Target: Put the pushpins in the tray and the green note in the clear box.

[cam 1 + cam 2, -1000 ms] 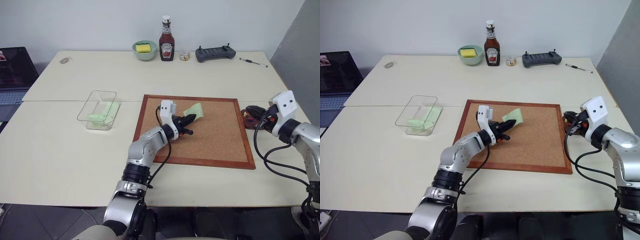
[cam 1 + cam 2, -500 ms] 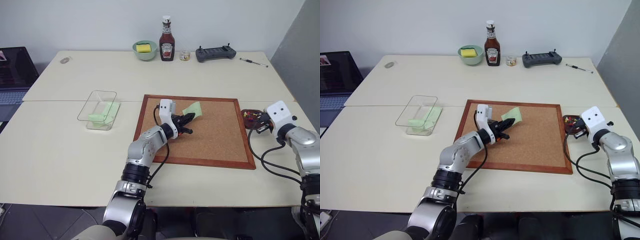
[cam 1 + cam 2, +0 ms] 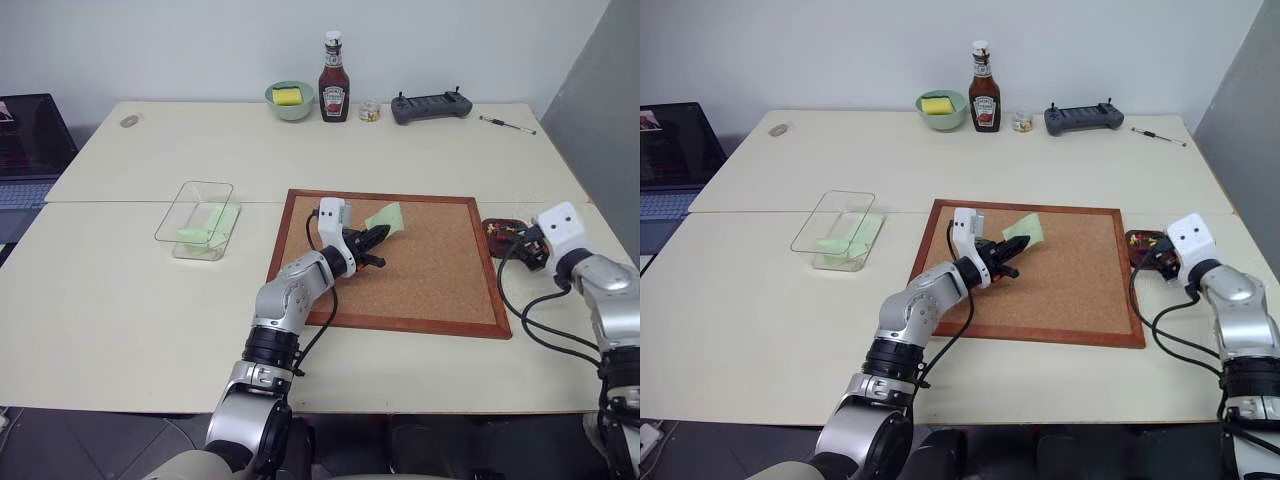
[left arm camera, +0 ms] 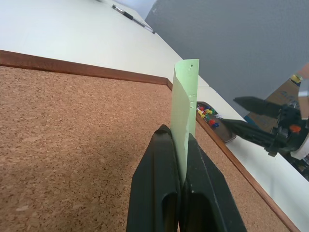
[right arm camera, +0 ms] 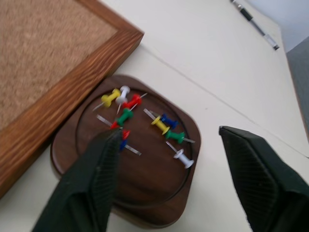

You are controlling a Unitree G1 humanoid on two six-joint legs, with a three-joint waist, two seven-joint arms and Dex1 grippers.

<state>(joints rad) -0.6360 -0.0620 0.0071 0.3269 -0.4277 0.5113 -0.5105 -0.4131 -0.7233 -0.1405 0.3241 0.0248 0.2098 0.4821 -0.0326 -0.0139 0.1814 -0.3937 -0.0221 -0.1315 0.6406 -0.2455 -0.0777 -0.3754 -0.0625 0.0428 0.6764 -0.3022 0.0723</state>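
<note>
Two grippers: left gripper (image 3: pixel 372 243) clamped on green note (image 3: pixel 387 218) above corkboard (image 3: pixel 430 290); right gripper (image 5: pixel 169 188) spread wide over tray (image 5: pixel 145 193) at table's (image 3: pixel 150 320) right edge. Right wrist view resolves pushpins (image 5: pixel 145 123) in tray. Clear box (image 3: pixel 195 220) near left edge of corkboard, apart.

Light is bright, soft and even across the pale table (image 3: pixel 150 300), apparently from overhead. Shadows are faint and short, lying close under the corkboard (image 3: pixel 440 270) frame toward 6 o'clock. The head views are sharp edge to edge, with little bending at the corners. In the right wrist view the near black fingers (image 5: pixel 91 188) are soft and blurred, while the pushpins (image 5: pixel 145 123) stay fairly crisp. No strong glare appears.
</note>
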